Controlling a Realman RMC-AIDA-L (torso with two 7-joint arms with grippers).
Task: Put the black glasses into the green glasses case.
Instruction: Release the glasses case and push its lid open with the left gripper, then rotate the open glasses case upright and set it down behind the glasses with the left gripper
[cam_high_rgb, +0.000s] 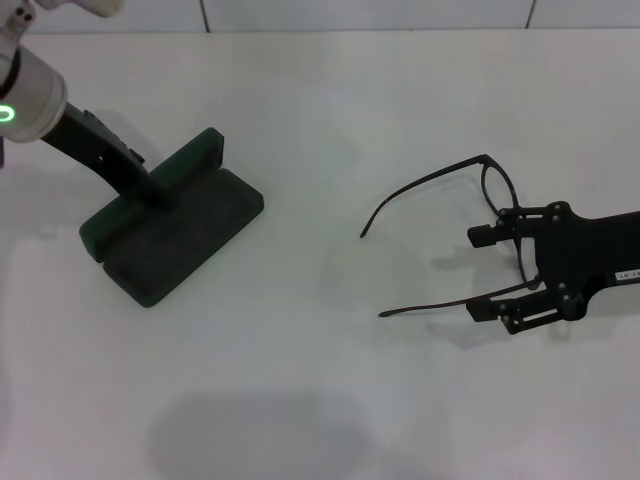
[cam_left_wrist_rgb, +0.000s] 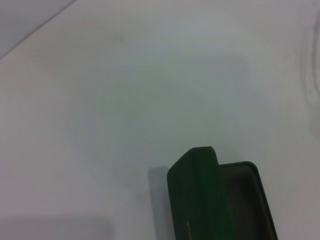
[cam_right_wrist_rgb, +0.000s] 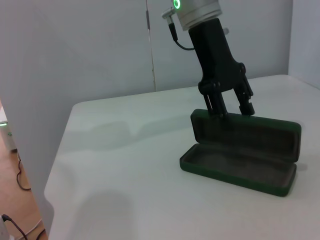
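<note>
1. White table (cam_high_rgb: 330, 400) – bare surface apart from the task's two things, which sit well apart on it.
2. Left gripper (cam_right_wrist_rgb: 231, 107) – at the robot's left, down on the upright lid of the green glasses case (cam_high_rgb: 170, 235). In the right wrist view one finger sits in front of the lid's top edge and another behind it, so I read it as open astride the lid, not clamped on it. Not fully certain – any contact is small in frame.
3. The case is open, base flat on the table, dark lining facing up, lid standing near vertical. Empty.
4. Right gripper (cam_high_rgb: 495, 272) – at the robot's right, low over the table, jaws spread wide. The front of the black glasses (cam_high_rgb: 480, 230) sits between the fingers; can't confirm either finger touches the frame. Reads as released, nothing grasped yet.
5. The glasses are unfolded, both temple arms pointing toward the case, tips free.

Risks, as I judge them:
- Closing on the thin rim or a lens – the frame twists or pops out, since the pinch area is tiny.
- Open temples are long; carried like this they could snag the lid or the case rim and hang outside.
- If the left grip slips, the lid may drop shut or the case slide under the incoming load.
</note>
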